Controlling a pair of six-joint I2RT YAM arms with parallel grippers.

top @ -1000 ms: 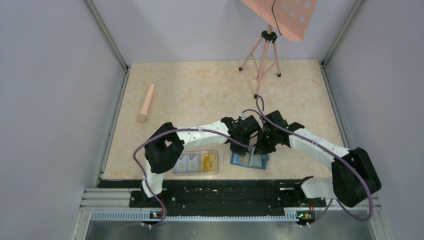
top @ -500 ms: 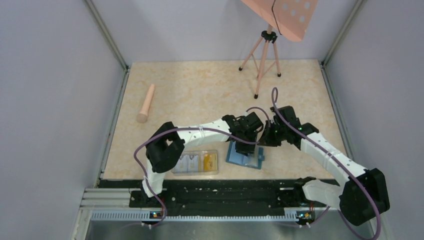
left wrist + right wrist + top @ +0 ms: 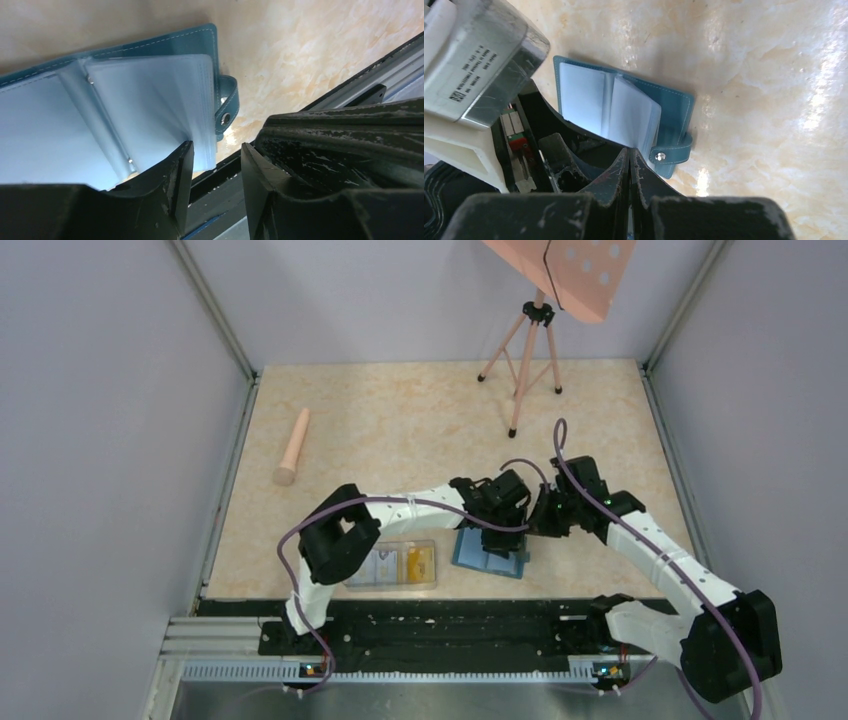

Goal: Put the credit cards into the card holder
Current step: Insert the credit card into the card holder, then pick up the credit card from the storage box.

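The teal card holder (image 3: pixel 489 553) lies open on the table near the front edge, its pale blue pocket leaves (image 3: pixel 150 105) fanned up and its snap tab (image 3: pixel 672 154) on one edge. My left gripper (image 3: pixel 497 518) hangs over it, open, and one fingertip (image 3: pixel 184 150) touches the leaves' edge. My right gripper (image 3: pixel 541 521) is shut, just right of the holder. Its tips (image 3: pixel 630 151) are in the air, clear of the leaves. A pale card (image 3: pixel 378 565) and a yellow-orange card (image 3: pixel 421 562) lie in a clear box.
The clear plastic box (image 3: pixel 392 583) sits left of the holder at the table's front edge. A pink cylinder (image 3: pixel 292 447) lies at the far left. A pink tripod (image 3: pixel 522 360) stands at the back. The black front rail (image 3: pixel 350 95) runs close in front of the holder.
My right arm has lifted a little, still close to the holder. The holder has shifted a little left and turned. My left gripper has stayed over it.
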